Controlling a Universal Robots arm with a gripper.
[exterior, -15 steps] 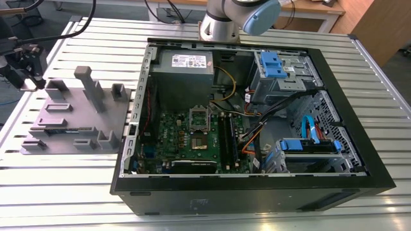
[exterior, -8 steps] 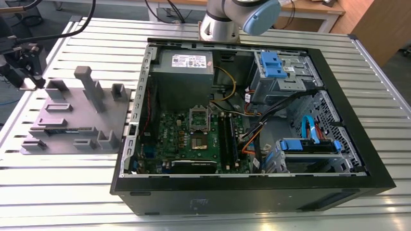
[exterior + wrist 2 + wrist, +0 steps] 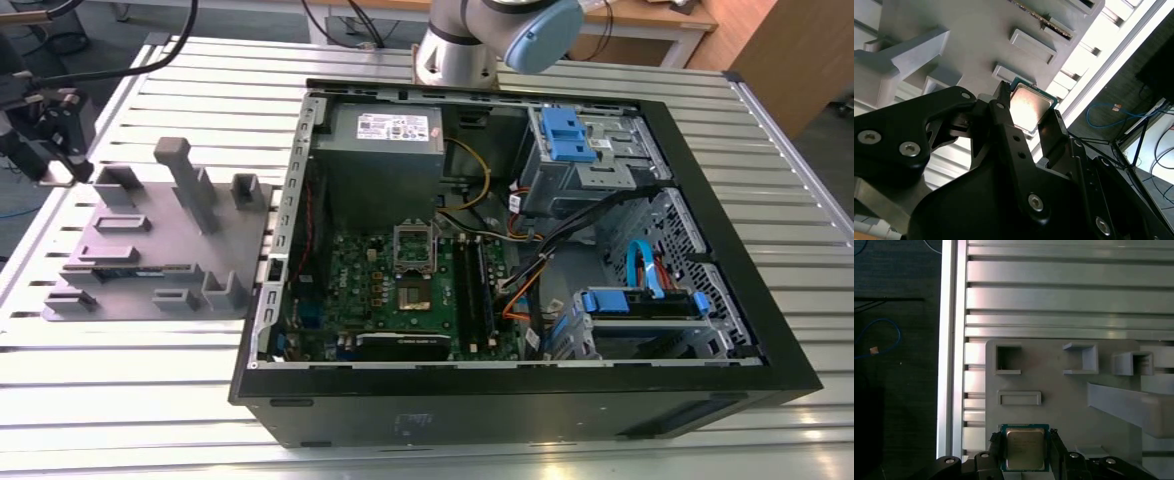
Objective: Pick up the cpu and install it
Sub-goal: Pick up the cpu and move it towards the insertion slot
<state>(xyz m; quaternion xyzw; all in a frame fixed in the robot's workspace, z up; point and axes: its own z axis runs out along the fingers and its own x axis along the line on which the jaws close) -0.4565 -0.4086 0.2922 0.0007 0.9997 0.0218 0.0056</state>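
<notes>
First wrist view: the gripper (image 3: 1025, 446) is closed down on the cpu (image 3: 1025, 450), one finger on each of two opposite edges and no gap we can see. The second wrist view agrees, with the fingers (image 3: 1004, 107) hard against the chip's sides and the silver lid facing the camera.

- We read the edge grip as deliberate. It keeps the pads off the lid and off the contact face underneath, and it holds the chip square to the wrist.
- The cpu sits over the grey fixture tray (image 3: 1069, 410), near the tray's edge beside the table rail. It is not resting on the tray but lifted clear.
- The tray's pockets and posts look made to hold parts in known poses.
- Exterior view: the gripper (image 3: 54, 165) is at the tray (image 3: 160, 250) on the exterior view's left, well apart from the computer case (image 3: 534, 400).
- The case lies on its side, open, with the motherboard (image 3: 354, 280) facing up, so the board can be reached from above.
- Install not yet started, by our read.
</notes>
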